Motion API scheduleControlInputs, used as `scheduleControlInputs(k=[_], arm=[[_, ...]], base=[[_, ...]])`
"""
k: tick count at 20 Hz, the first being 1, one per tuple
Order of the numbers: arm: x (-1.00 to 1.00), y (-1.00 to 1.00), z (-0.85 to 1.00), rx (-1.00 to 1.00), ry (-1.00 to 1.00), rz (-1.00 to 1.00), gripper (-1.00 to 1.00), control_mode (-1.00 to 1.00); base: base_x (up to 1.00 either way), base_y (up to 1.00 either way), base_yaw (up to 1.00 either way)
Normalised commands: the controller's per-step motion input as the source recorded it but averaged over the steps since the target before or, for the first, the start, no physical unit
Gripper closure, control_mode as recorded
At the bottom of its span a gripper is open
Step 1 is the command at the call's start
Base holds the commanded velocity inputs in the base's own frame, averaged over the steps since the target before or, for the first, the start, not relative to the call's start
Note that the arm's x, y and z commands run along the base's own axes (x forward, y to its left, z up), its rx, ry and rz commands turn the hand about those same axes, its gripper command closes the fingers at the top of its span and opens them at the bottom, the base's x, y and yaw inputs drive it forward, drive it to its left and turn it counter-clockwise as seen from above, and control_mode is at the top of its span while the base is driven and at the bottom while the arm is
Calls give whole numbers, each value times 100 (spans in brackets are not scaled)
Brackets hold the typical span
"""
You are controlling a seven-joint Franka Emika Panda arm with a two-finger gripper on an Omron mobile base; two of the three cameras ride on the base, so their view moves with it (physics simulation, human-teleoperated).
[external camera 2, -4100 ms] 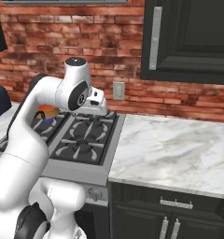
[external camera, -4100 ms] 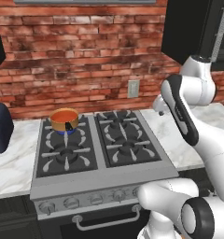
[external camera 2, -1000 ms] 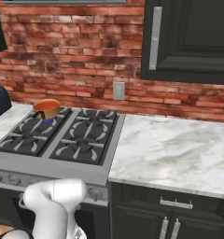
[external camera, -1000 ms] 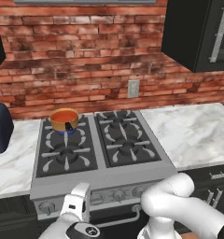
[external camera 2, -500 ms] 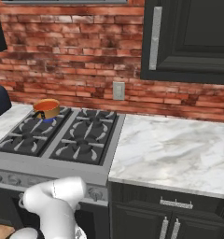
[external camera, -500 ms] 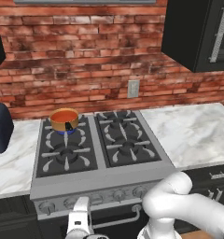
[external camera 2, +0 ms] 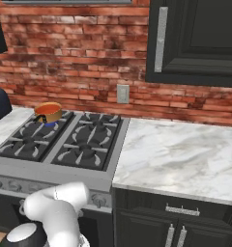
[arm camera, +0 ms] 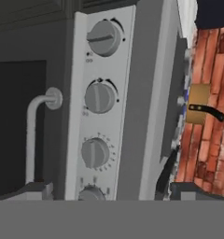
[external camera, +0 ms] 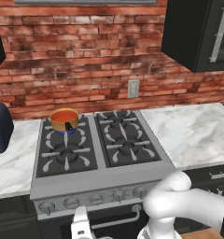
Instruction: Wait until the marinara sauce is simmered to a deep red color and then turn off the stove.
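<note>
Now that the arm has dropped low, the gripper, its opening impossible to tell, faces the wide grey steel stove's round knobs, ready for switching off.

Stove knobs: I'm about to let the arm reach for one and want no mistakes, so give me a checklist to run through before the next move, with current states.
1. Marinara sauce deep red: not ok, it looks orange-red.
2. Saucepan seated on the stove rear left burner: ok.
3. Knobs in the hand view: ok, four show, the lowest partly cut off.
4. Claw low before the knob row: ok.
5. Claw touching a knob: cannot tell.
6. Claw open: cannot tell.
</note>
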Motion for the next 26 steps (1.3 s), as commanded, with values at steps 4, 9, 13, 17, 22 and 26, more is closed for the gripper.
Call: scheduleControlInputs(k=[4, 9, 13, 17, 22, 26], arm=[[29, 22, -15, -1, -7, 3, -100, -100], [32, 14, -5, -5, -15, 0, -100, -100], [27, 6, -13, -7, -14, 0, -100, -100], [20, 8, -32, -11, -12, 0, -100, -100], [24, 11, -37, -3, -14, 0, -100, -100], [26, 11, -26, -1, -26, 0, -100, -100]], base=[[0, 0, 0], [0, 0, 0], [0, 0, 0], [0, 0, 0], [0, 0, 0], [0, 0, 0]])
